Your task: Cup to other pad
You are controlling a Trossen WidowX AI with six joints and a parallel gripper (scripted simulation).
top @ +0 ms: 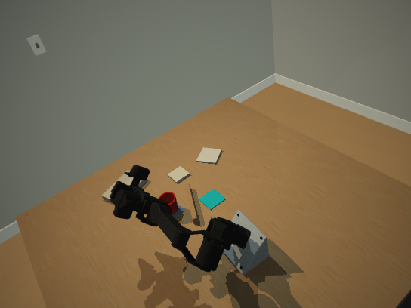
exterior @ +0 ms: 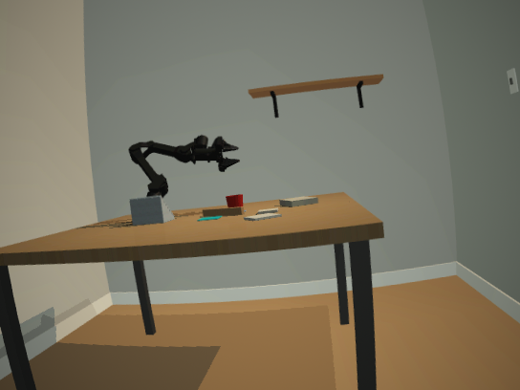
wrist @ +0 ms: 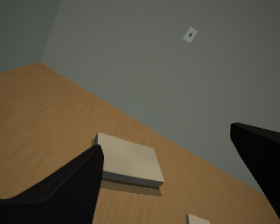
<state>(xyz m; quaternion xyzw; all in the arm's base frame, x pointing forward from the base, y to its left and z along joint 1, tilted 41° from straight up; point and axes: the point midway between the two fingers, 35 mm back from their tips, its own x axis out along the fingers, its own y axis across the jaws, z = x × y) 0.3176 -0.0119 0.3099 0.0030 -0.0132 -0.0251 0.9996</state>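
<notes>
Jaws: the gripper [top: 128,189] [exterior: 238,155] [wrist: 166,141] stands wide open, close to its full spread, with nothing between the fingers. It hangs above the table [top: 302,205] [exterior: 306,233] [wrist: 40,125], higher than the cup and well apart from it.
Cup: the red cup [top: 173,204] [exterior: 234,201] is upright on the blue pad [top: 180,210], partly behind the arm in the top view.
Marbles: out of sight, so their number and whether all are inside cannot be told.
Teal pad: the teal pad [top: 212,199] [exterior: 209,218] lies across the low barrier [top: 193,203] [exterior: 222,211] with no cup on it — most likely the target.
Done: nothing that shows; the cup has no grip on it.
Left: by my reading, the whole job — approach, grasp, level lift over the barrier, set down, release.
Cup count: one.
Pad count: two, one blue and one teal.
Barrier count: one.
Pale block count: three — a thick one [top: 113,191] [exterior: 298,202] [wrist: 131,157], a small one [top: 178,174] [exterior: 268,211] and a flat one [top: 209,155] [exterior: 263,217].
Shelf count: one wall shelf [exterior: 315,85], on two brackets.
</notes>
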